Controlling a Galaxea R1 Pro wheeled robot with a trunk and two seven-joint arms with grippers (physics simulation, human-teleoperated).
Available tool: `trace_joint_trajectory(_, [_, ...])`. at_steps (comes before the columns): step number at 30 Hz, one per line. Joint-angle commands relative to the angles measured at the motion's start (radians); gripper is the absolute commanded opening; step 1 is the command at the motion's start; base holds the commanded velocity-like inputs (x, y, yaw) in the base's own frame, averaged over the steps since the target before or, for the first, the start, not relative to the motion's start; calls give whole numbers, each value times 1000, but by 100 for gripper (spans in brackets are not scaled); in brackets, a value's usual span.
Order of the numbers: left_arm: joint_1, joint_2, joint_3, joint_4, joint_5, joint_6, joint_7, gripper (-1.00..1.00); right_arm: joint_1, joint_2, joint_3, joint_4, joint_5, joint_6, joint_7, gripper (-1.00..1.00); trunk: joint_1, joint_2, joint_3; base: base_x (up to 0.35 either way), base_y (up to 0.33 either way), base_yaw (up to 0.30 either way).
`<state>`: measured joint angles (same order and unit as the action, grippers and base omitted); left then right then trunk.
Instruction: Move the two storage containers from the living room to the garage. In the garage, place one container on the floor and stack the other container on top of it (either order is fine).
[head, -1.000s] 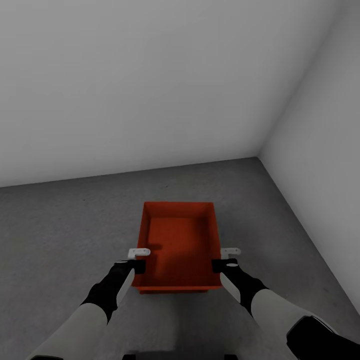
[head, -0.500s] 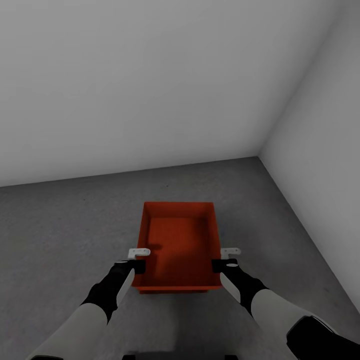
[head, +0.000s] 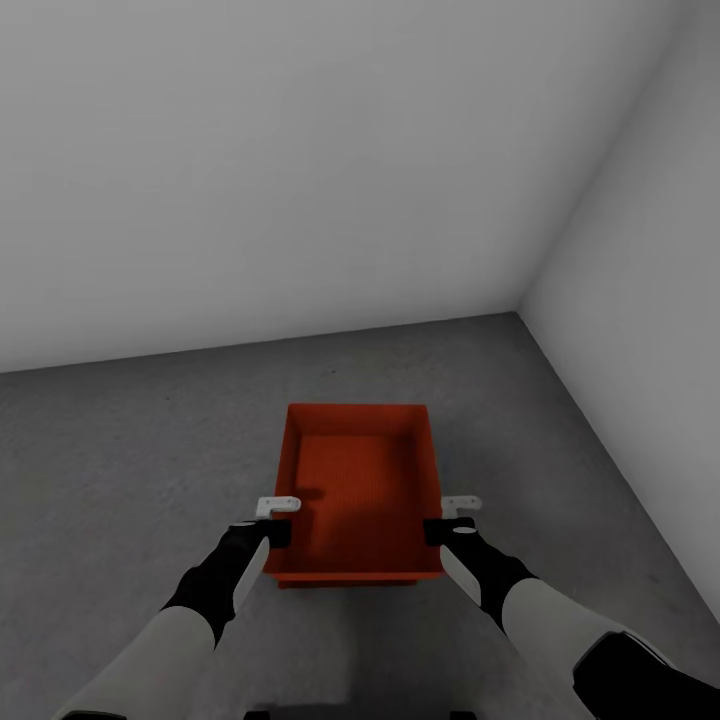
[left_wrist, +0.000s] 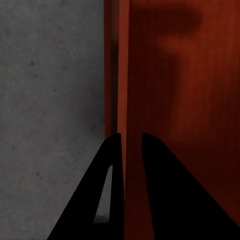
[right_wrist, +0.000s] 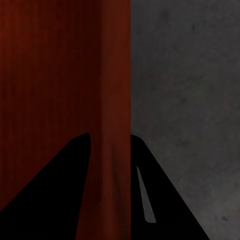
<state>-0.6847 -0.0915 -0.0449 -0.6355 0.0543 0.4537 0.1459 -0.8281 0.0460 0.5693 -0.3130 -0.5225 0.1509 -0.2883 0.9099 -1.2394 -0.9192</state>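
Over the floor (head: 130, 450), both end effectors clamp the container (head: 355, 480).

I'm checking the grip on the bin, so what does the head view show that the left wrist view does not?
The head view alone shows the white walls, the room corner, both arms, the right tool on the container's right wall, and the whole open container. The left wrist view alone shows, close up, the left tool with a finger on each side of the left wall. Both show the orange-red container and the grey floor.
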Motion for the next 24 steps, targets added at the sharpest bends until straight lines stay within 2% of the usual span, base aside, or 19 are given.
trace_joint_trajectory(1, [-1,0,-7,-1,39,2,3,-100,0,-37,23,37,9,7,-11,-100,4,-8,-4,0,0,0])
trace_joint_trajectory(8, [-1,1,-7,-1,39,2,3,-100,0,-37,24,37,9,7,-11,-100,31,-57,-26,0,0,0])
trace_joint_trajectory(13, [-1,1,-7,-1,39,2,3,-100,0,-37,24,37,9,7,-11,-100,31,-57,-26,0,0,16])
trace_joint_trajectory(19, [-1,1,-7,-1,39,2,3,-100,0,-37,23,37,9,7,-11,-100,31,-57,-26,0,0,155])
trace_joint_trajectory(24, [-1,0,-7,-1,39,2,3,-100,0,-37,23,37,9,7,-11,-100,31,-57,-26,0,0,34])
